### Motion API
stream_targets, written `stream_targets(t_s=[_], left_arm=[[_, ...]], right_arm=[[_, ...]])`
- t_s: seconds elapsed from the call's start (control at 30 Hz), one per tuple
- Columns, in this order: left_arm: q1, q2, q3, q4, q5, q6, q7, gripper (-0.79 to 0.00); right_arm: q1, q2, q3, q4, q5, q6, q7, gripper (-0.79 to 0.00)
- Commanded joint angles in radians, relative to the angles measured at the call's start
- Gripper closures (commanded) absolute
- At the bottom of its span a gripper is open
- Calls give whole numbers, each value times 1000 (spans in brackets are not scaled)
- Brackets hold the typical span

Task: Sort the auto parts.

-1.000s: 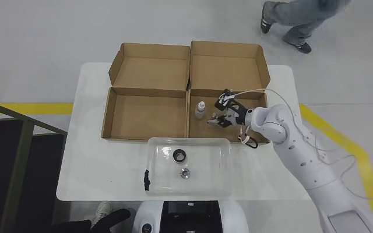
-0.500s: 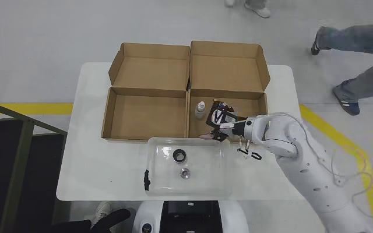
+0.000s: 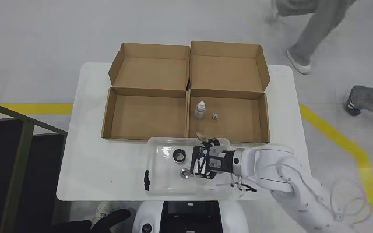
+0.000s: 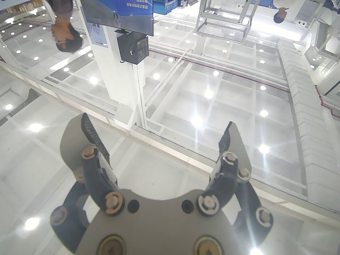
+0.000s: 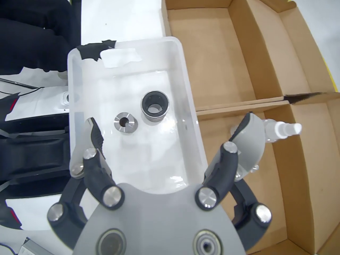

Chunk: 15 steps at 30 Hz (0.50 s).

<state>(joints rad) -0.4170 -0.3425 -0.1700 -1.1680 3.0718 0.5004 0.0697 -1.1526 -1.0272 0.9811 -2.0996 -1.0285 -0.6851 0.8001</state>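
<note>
A white surface [image 3: 87,151] is standing on a pale grey floor [image 3: 58,41]; a yellow line [image 3: 35,108] is running across it, and ceiling lights [image 4: 197,121] are shining overhead.

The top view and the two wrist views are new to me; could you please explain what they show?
This is a two-armed robot at a white table. The top view looks down from above; each wrist view looks along one arm's jaws. A clear tray holds a black ring and a metal bushing. Beyond it, the right cardboard box holds a white bottle and a small part. On the right arm the jaws hang open, empty, above the tray; the left jaws, open, face the ceiling.
</note>
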Motion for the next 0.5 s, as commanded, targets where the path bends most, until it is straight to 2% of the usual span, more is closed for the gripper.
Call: stream_targets(t_s=[0.0, 0.47], left_arm=[[0, 0, 0, 0, 0, 0, 0, -785], [0, 0, 0, 0, 0, 0, 0, -785]], right_arm=[[2, -4, -28, 11, -9, -1, -13, -785], [129, -58, -227, 139, -104, 26, -62, -785]])
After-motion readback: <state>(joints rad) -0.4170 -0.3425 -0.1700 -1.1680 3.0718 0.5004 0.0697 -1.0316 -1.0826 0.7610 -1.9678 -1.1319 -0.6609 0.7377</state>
